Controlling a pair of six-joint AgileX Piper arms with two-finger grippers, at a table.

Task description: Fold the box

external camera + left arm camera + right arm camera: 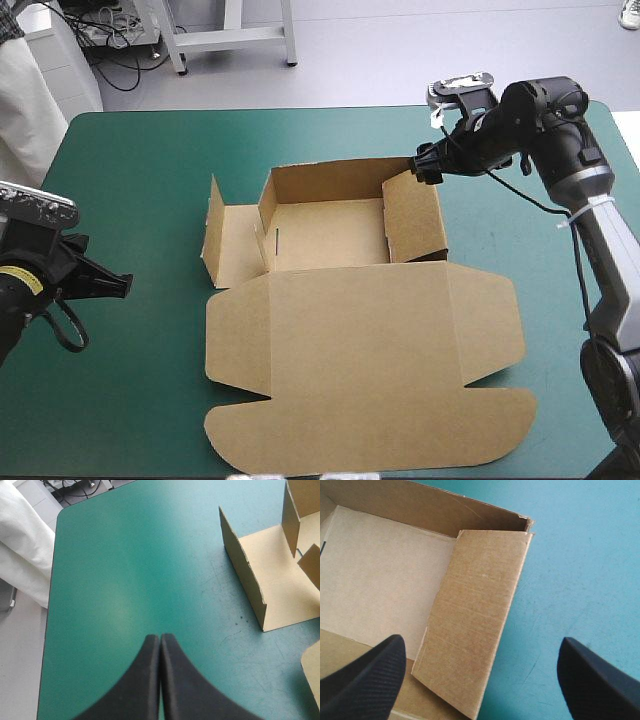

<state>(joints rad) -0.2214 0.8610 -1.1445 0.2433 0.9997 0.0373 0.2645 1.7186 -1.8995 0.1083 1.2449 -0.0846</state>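
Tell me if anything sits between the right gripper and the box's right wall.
Nothing visible does. The right gripper, open, hangs just above the box's right wall near the far corner, with only air between them. Beside the wall, only the teal-green cover shows.

1. The table (pixel 130 400) carries a teal-green cover (pixel 140 160), which shows to the left of, to the right of and beyond the box.
2. The box (pixel 360 340), 1 cut sheet of brown board, lies directly on the cover.
3. The box's far part is an open tray (pixel 325 235). Its far wall (pixel 330 180) stands upright and its right wall (pixel 415 215) leans inward.
4. Left of the tray, 1 side panel (pixel 235 250) lies flat, with its outer flap (pixel 213 225) standing on edge.
5. On the near side of the tray, the wide lid (pixel 360 320) lies flat, with 2 wings and a round-cornered end flap (pixel 370 435).
6. Faint scuffs (pixel 235 625) mark the cover just beside the side panel.
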